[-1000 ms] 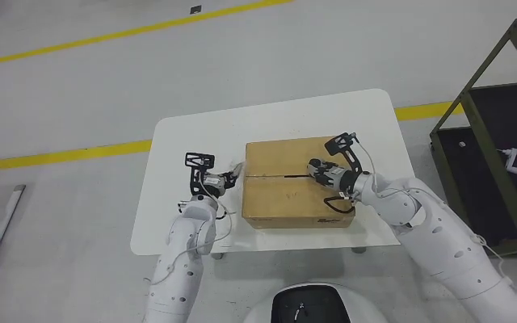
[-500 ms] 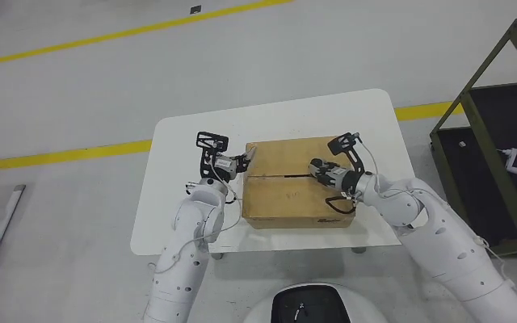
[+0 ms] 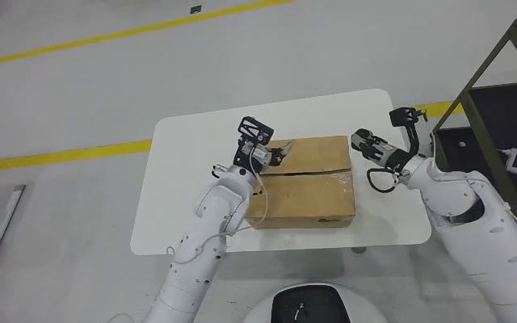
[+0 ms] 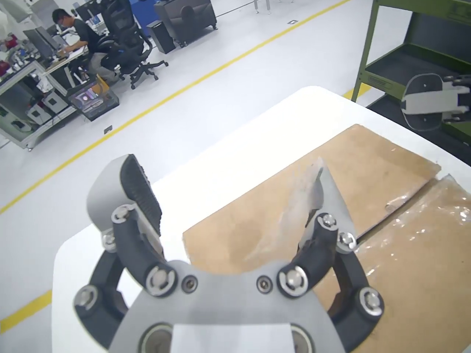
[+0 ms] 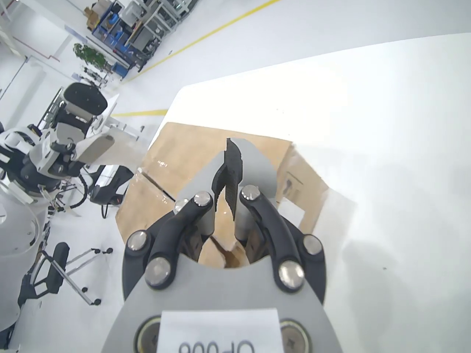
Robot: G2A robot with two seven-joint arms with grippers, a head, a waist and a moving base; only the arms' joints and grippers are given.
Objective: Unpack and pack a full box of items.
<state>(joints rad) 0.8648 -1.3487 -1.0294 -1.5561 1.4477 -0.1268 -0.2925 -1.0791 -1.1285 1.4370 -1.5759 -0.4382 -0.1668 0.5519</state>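
Note:
A closed brown cardboard box stands mid-table, its two top flaps meeting at a taped seam. My left gripper hovers over the box's far left corner, open, its fingers spread wide with nothing between them. At the box's right end, near the far corner, my right gripper is shut and holds nothing. The box lies just beyond its fingertips. The right gripper also appears past the box's far end in the left wrist view.
The white table has bare surface left of the box and along its far edge. A green metal shelf cart stands off the table's right side. Yellow floor lines run behind the table.
My left gripper has swung from the table left of the box up over the box's far left corner. My right gripper has pulled back from the middle seam to the box's right end.

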